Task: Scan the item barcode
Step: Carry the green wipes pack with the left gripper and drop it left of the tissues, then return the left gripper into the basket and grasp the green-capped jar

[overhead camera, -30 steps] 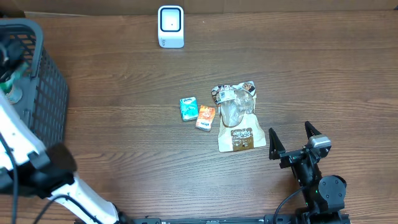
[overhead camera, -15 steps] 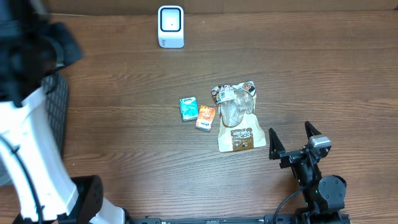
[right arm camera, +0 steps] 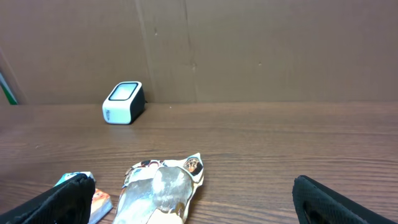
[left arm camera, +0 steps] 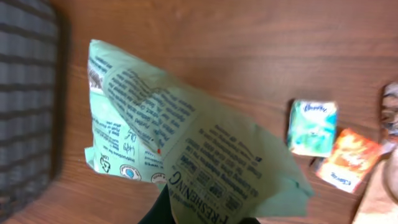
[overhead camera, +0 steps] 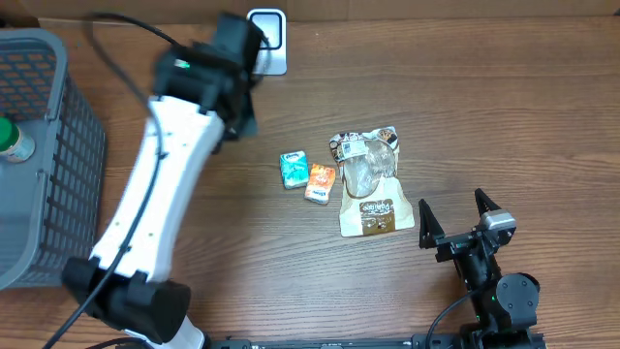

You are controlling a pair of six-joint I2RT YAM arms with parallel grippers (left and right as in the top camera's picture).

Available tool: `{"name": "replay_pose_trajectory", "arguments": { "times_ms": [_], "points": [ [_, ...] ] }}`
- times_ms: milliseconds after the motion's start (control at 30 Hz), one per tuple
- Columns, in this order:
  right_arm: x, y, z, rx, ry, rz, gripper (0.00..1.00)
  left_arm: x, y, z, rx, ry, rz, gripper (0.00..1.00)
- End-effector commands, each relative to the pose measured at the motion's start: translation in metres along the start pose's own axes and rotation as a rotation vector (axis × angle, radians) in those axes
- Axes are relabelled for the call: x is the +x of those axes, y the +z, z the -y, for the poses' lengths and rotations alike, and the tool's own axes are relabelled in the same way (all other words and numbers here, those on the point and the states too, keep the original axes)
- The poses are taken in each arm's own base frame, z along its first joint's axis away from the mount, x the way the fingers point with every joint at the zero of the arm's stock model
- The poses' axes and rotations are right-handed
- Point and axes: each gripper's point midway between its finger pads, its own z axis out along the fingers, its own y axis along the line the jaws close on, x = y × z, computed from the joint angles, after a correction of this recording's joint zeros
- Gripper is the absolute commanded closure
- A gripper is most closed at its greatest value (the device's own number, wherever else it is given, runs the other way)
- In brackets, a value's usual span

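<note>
The left gripper (left arm camera: 205, 216) is closed on a pale green packet (left arm camera: 186, 149). Only the dark tips of the fingers show at the bottom edge of the left wrist view. The packet is crumpled, and its printed side, full of small text, faces the camera. It hangs above the wooden table (overhead camera: 504, 107), between the grey basket (overhead camera: 58, 194) on one side and a small teal packet (overhead camera: 294, 169) and a small orange packet (overhead camera: 321, 181) on the other.

From above, the packet itself is hidden under the left arm (overhead camera: 160, 184). This arm reaches across the table, and its dark wrist covers part of the white barcode scanner (overhead camera: 274, 34) at the far edge.

The right gripper (overhead camera: 452, 206) is held well above the table near the front edge with its jaws wide apart and nothing between them. Just beyond it lies a clear bag with a brown label (overhead camera: 368, 179), touching the orange packet. A bottle with a green cap (overhead camera: 12, 141) is inside the basket.
</note>
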Motion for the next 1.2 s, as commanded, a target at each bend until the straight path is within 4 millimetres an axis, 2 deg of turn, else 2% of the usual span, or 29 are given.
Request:
{"name": "replay_pose_trajectory", "arguments": {
  "times_ms": [0, 167, 267, 333, 400, 467, 500, 567, 633, 700, 767, 933, 1033, 1167],
  "points": [
    [0.002, 0.0, 0.0, -0.002, -0.004, 0.004, 0.0, 0.03, 0.037, 0.025, 0.002, 0.004, -0.067, 0.96],
    [0.002, 0.0, 0.0, -0.002, -0.004, 0.004, 0.0, 0.059, 0.079, 0.058, 0.076, 0.032, -0.113, 0.96],
    [0.002, 0.0, 0.0, -0.002, -0.004, 0.004, 0.0, 0.07, 0.099, 0.063, 0.085, 0.007, -0.12, 0.94],
    [0.002, 0.0, 0.0, -0.002, -0.004, 0.005, 0.0, 0.077, 0.108, 0.066, 0.096, -0.001, -0.133, 0.89],
    [0.002, 0.0, 0.0, -0.002, -0.004, 0.004, 0.0, 0.083, 0.113, 0.066, 0.096, -0.002, -0.146, 0.76],
    [0.002, 0.0, 0.0, -0.002, -0.004, 0.004, 0.0, 0.085, 0.114, 0.064, 0.091, 0.001, -0.153, 0.49],
    [0.002, 0.0, 0.0, -0.002, -0.004, 0.004, 0.0, 0.086, 0.114, 0.064, 0.091, 0.002, -0.154, 0.4],
    [0.002, 0.0, 0.0, -0.002, -0.004, 0.004, 0.0, 0.086, 0.114, 0.065, 0.094, 0.004, -0.157, 0.33],
    [0.002, 0.0, 0.0, -0.002, -0.004, 0.004, 0.0, 0.083, 0.111, 0.066, 0.099, 0.01, -0.15, 0.31],
    [0.002, 0.0, 0.0, -0.002, -0.004, 0.004, 0.0, 0.076, 0.103, 0.067, 0.108, 0.024, -0.137, 0.31],
    [0.002, 0.0, 0.0, -0.002, -0.004, 0.004, 0.0, 0.062, 0.086, 0.064, 0.11, 0.012, -0.108, 0.31],
    [0.002, 0.0, 0.0, -0.002, -0.004, 0.004, 0.0, 0.007, 0.019, 0.041, 0.15, -0.028, 0.022, 0.3],
    [0.002, 0.0, 0.0, -0.002, -0.004, 0.004, 0.0, -0.029, -0.029, 0.015, 0.182, -0.052, 0.135, 0.25],
    [0.002, 0.0, 0.0, -0.002, -0.004, 0.004, 0.0, -0.069, -0.085, -0.037, 0.203, -0.163, 0.29, 0.11]
  ]
}}
